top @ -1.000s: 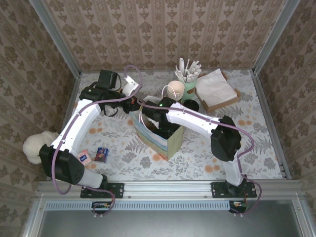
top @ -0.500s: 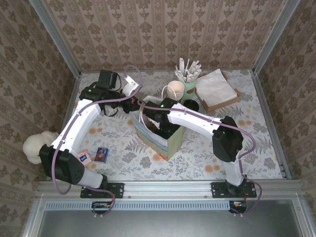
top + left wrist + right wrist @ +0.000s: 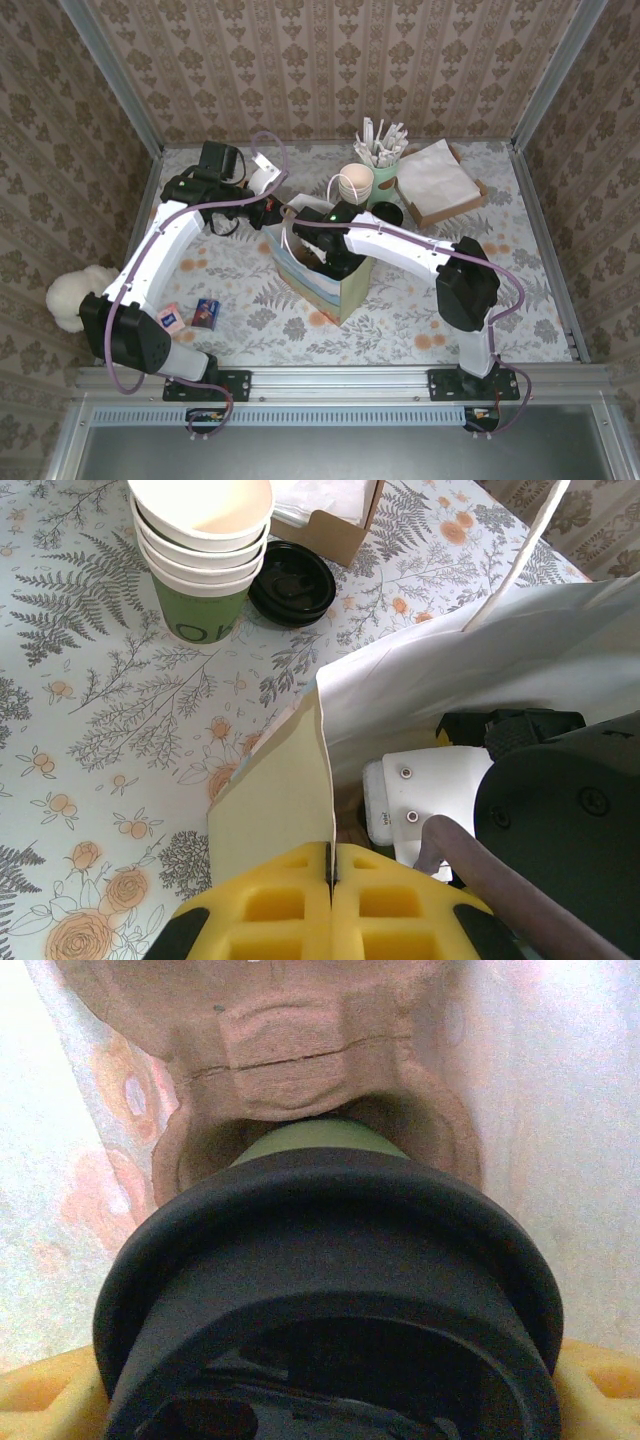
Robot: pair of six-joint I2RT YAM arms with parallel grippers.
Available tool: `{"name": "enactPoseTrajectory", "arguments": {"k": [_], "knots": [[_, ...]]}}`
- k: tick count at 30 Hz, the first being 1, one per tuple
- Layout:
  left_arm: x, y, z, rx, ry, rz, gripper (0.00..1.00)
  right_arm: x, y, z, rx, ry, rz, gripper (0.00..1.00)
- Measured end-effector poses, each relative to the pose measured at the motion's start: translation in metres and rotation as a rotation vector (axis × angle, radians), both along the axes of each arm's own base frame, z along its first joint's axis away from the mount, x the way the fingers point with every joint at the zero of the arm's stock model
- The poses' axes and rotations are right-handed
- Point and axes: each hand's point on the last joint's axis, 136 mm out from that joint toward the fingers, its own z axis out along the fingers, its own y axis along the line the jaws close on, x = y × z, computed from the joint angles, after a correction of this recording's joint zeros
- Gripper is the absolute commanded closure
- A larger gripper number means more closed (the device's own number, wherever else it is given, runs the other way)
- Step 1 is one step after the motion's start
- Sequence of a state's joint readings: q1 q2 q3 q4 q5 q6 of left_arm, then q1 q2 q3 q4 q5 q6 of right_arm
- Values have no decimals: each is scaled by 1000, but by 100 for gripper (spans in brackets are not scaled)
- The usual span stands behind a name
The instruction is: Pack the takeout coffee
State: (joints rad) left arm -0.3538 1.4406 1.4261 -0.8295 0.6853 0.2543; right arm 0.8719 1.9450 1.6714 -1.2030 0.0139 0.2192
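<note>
Brown tray (image 3: 290, 1070); black lid (image 3: 320, 1250); cream bag (image 3: 280, 800); floral table (image 3: 100, 730).

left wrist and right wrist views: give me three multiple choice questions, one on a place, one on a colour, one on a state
1. Where does the cup with a lid sit?
A. in a well of the brown carrier
B. on a plate
C. on a shelf

2. What colour is the lid on it?
A. white
B. black
C. red

3. How is the left gripper?
A. wide open
B. shut on the bag at its top edge
C. shut on a spoon

Answers:
1 A: the moulded brown pulp curves around the cup.
2 B: the lid is black over a green cup wall.
3 B: the yellow fingers meet with the paper edge pinched between them.
</note>
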Motion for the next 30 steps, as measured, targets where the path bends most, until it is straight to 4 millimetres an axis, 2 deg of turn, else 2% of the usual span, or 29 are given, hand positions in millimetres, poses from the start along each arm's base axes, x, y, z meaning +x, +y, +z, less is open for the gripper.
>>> {"name": "enactPoseTrajectory", "arguments": {"k": [30], "knots": [[0, 0, 0, -1, 0, -1, 100, -2, -3, -7, -9, 8, -1, 45]]}}
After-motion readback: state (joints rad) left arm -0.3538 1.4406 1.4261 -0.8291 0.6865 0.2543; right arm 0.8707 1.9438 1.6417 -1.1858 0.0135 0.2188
